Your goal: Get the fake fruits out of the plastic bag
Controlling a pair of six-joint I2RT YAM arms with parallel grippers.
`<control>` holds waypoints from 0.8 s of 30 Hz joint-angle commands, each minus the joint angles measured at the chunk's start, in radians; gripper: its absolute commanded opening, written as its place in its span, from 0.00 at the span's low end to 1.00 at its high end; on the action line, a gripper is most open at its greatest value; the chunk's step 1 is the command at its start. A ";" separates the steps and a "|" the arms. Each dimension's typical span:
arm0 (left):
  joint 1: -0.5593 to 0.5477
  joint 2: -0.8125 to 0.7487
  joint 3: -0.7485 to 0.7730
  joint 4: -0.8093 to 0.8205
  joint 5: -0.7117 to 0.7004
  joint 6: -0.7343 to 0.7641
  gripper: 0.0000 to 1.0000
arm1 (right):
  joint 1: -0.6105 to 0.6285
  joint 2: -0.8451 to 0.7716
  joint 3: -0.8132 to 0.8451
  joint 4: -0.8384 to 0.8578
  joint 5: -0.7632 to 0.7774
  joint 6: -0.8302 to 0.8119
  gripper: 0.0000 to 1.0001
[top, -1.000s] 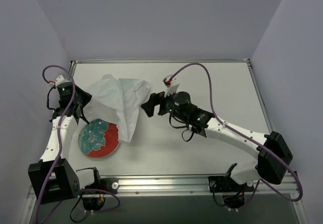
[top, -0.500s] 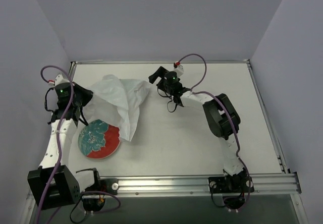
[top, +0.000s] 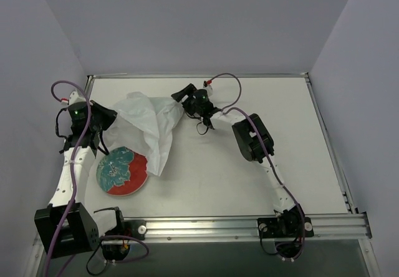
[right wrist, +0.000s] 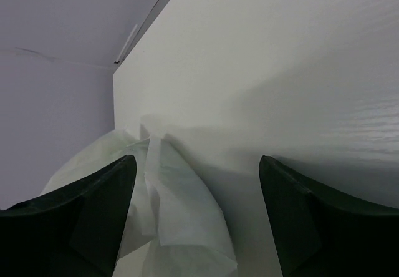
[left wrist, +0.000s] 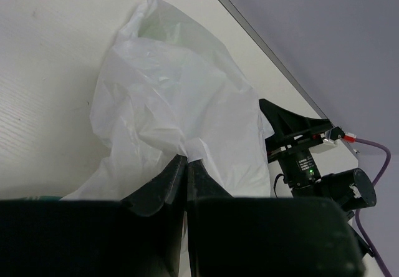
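The plastic bag [top: 149, 127] lies crumpled at the back left of the table, white and wrinkled. My left gripper [top: 107, 122] is shut on a fold of its left edge; the left wrist view shows the film [left wrist: 174, 96] pinched between the closed jaws [left wrist: 186, 160]. My right gripper [top: 181, 96] is at the bag's far right corner. In the right wrist view it stands open [right wrist: 196, 165], and a flap of the bag [right wrist: 181, 214] lies between the fingers without being clamped. The fake fruits are hidden inside; only a faint green tint [left wrist: 163, 32] shows through the film.
A round red-rimmed plate [top: 138, 183] with a teal pattern sits in front of the bag, partly under its hanging lower end. The back rail [top: 249, 75] runs close behind the right gripper. The left wall stands just beside the left arm.
The right arm has swung from mid-table towards the back left, up to the bag's right corner, and its jaws have narrowed a little. The left gripper has kept its hold.
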 commanded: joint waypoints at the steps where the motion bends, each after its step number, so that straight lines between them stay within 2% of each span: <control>1: 0.007 -0.012 0.019 0.035 0.007 -0.008 0.02 | 0.007 0.001 0.018 0.110 -0.066 0.072 0.69; 2: 0.007 -0.012 0.019 0.035 0.008 -0.008 0.02 | 0.004 0.015 0.029 0.123 -0.087 0.080 0.55; 3: 0.007 -0.011 0.018 0.035 0.008 -0.008 0.02 | 0.002 0.023 0.033 0.126 -0.098 0.094 0.50; 4: 0.007 -0.011 0.018 0.035 0.008 -0.008 0.03 | -0.001 0.026 0.037 0.137 -0.109 0.099 0.26; 5: 0.007 -0.011 0.019 0.033 0.007 -0.008 0.02 | -0.002 0.027 0.033 0.156 -0.118 0.099 0.15; 7: 0.007 -0.012 0.016 0.035 0.005 -0.006 0.02 | 0.001 0.020 0.035 0.166 -0.118 0.050 0.00; 12: 0.007 -0.017 0.013 0.032 0.000 -0.005 0.02 | 0.007 -0.006 0.170 0.069 -0.138 -0.150 0.00; 16: 0.007 -0.026 0.010 0.019 -0.015 0.000 0.02 | 0.018 -0.057 0.296 -0.046 -0.195 -0.413 0.00; 18: 0.007 -0.028 0.007 0.018 -0.019 -0.002 0.02 | 0.030 -0.088 0.323 -0.061 -0.233 -0.489 0.00; 20: 0.005 -0.024 0.006 0.016 -0.024 -0.003 0.02 | 0.039 -0.146 0.313 -0.060 -0.282 -0.590 0.00; 24: 0.005 -0.018 0.001 0.019 -0.029 -0.009 0.02 | 0.042 -0.200 0.234 -0.008 -0.333 -0.627 0.00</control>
